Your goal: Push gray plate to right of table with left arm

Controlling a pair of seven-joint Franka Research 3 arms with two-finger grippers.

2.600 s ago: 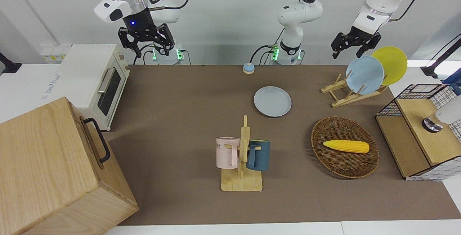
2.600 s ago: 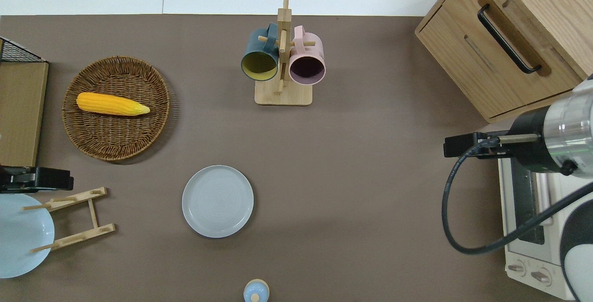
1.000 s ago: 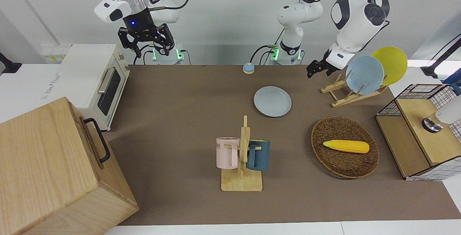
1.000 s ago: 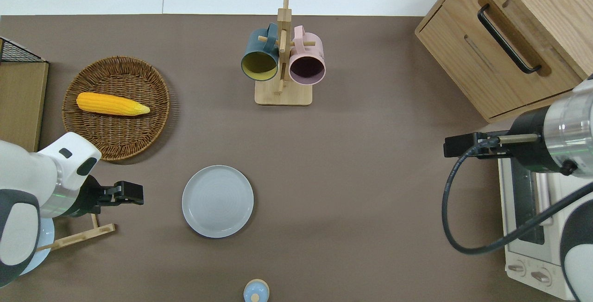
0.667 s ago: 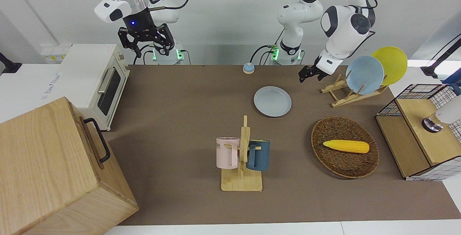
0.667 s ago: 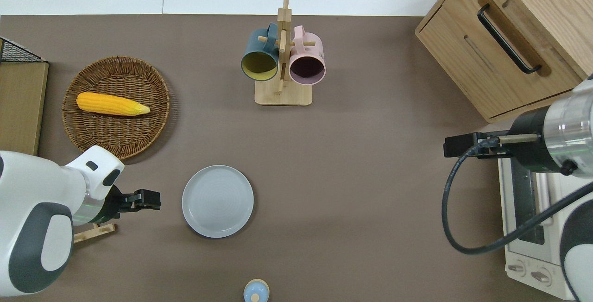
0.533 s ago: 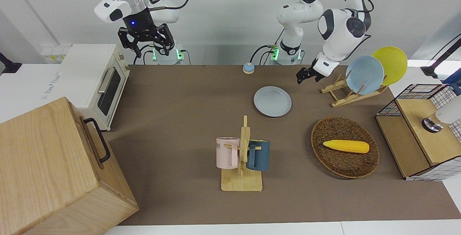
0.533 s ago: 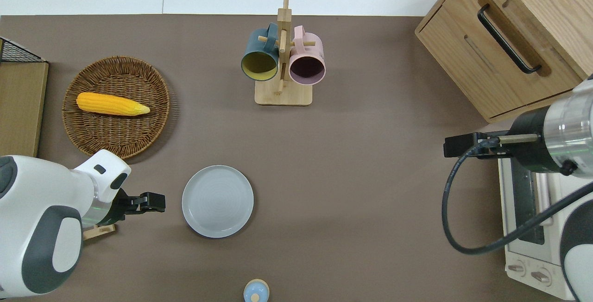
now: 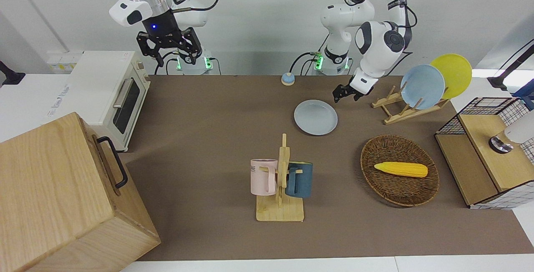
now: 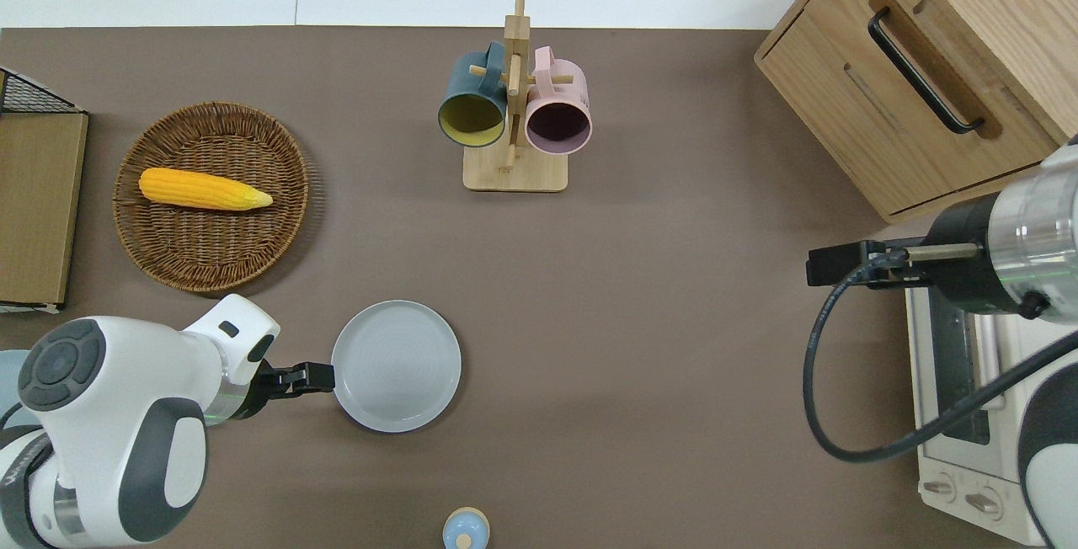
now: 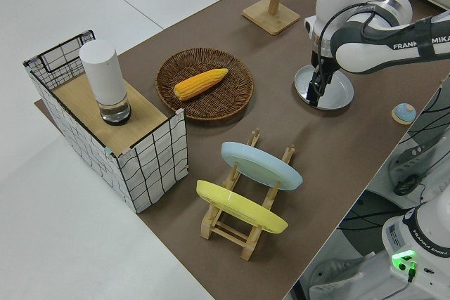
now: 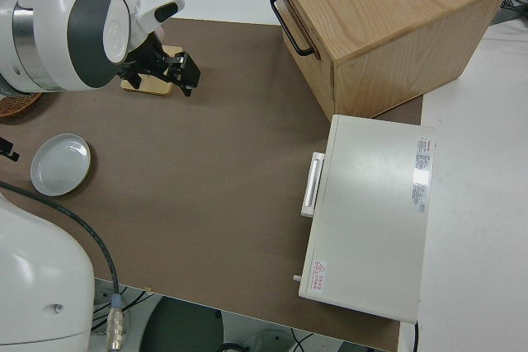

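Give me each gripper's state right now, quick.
Left gripper: at the rim of the round pale gray-blue plate; open.
Right gripper: parked, open, holding nothing.

The left gripper [image 10: 316,375] is above the gray plate's rim, not touching it, and its fingers are open. The left arm [image 10: 118,423] covers the plate rack [image 9: 398,107] overhead, where the toaster oven [image 10: 968,423] is cut off at the edge.
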